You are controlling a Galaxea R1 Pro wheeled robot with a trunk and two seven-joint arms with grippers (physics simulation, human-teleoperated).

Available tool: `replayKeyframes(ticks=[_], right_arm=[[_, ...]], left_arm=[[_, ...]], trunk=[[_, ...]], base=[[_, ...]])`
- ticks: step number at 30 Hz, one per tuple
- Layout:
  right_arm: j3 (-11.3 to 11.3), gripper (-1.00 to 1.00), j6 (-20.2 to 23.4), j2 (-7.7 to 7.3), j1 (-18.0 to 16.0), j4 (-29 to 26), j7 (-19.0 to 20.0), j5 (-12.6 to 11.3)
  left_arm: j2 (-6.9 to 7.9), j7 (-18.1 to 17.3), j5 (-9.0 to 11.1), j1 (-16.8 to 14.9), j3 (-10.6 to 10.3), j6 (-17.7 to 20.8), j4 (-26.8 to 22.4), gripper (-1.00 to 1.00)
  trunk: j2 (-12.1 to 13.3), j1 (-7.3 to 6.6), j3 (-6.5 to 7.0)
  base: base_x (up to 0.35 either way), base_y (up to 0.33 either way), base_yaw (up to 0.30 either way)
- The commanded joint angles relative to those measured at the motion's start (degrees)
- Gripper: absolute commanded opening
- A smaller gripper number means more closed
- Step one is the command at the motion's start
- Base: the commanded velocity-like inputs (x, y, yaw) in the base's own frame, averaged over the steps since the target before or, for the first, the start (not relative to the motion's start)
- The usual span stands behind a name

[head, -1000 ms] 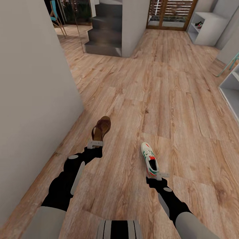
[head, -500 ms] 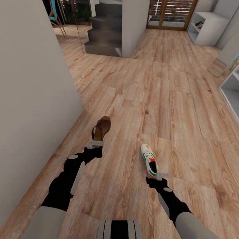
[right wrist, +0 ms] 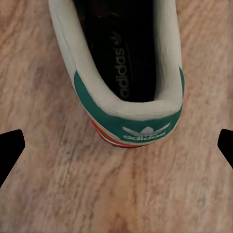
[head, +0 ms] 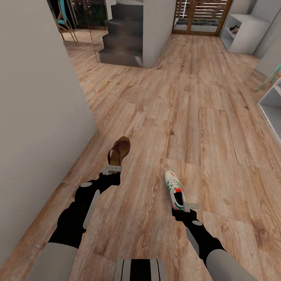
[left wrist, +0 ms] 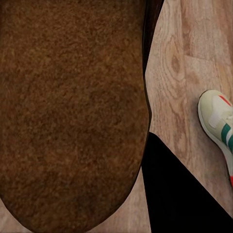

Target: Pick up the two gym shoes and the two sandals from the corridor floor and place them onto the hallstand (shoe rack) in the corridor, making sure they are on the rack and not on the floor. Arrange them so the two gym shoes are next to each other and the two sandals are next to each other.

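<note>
A brown sandal (head: 119,150) lies roughly level in my left gripper (head: 112,168), which is shut on its heel end; its fuzzy brown sole (left wrist: 73,111) is pressed close to the left wrist camera. A white gym shoe (head: 174,190) with green stripes lies on the corridor floor (head: 195,117). My right gripper (head: 187,205) is right behind its heel. In the right wrist view the green heel (right wrist: 131,121) sits between the fingertips (right wrist: 10,148), which are spread wide and do not touch it. The hallstand (head: 246,33), far back right, holds another shoe (head: 234,28).
A grey wall (head: 39,97) runs close along my left. Dark stairs (head: 125,35) and a wooden door (head: 201,15) lie at the corridor's far end. A second white shelf unit (head: 273,105) stands at the right edge. Open floor stretches ahead.
The whole view has shifted slightly, so the camera has moved a little. The sandal stays in my left gripper and the right gripper stays behind the gym shoe's heel.
</note>
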Motion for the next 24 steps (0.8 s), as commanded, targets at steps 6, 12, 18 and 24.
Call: replayKeyframes(ticks=[6, 12, 18, 24], right_arm=[[-0.3, 1.00, 0.1, 0.06, 0.0, 0.0, 0.0, 0.4], [-0.3, 1.00, 0.1, 0.06, 0.0, 0.0, 0.0, 0.4], [-0.3, 1.00, 0.1, 0.03, 0.0, -0.1, 0.0, 0.4], [-0.3, 1.00, 0.1, 0.06, 0.0, -0.1, 0.0, 0.4]], left_arm=[[-0.01, -0.2, -0.1, 0.0, 0.0, 0.3, -0.1, -1.00], [-0.01, -0.2, 0.0, 0.0, 0.0, 0.3, -0.1, -1.00], [-0.01, -0.2, -0.1, 0.0, 0.0, 0.3, -0.1, -1.00], [-0.01, -0.2, -0.1, 0.0, 0.0, 0.3, -0.1, -1.00]], trunk=[[0.0, -0.01, -0.04], [0.0, -0.01, -0.09], [-0.1, 0.12, -1.62], [-0.1, 0.12, -1.91]], base=[[0.004, -0.003, 0.000], [0.000, 0.000, 0.000], [0.000, 0.000, 0.000], [0.000, 0.000, 0.000]])
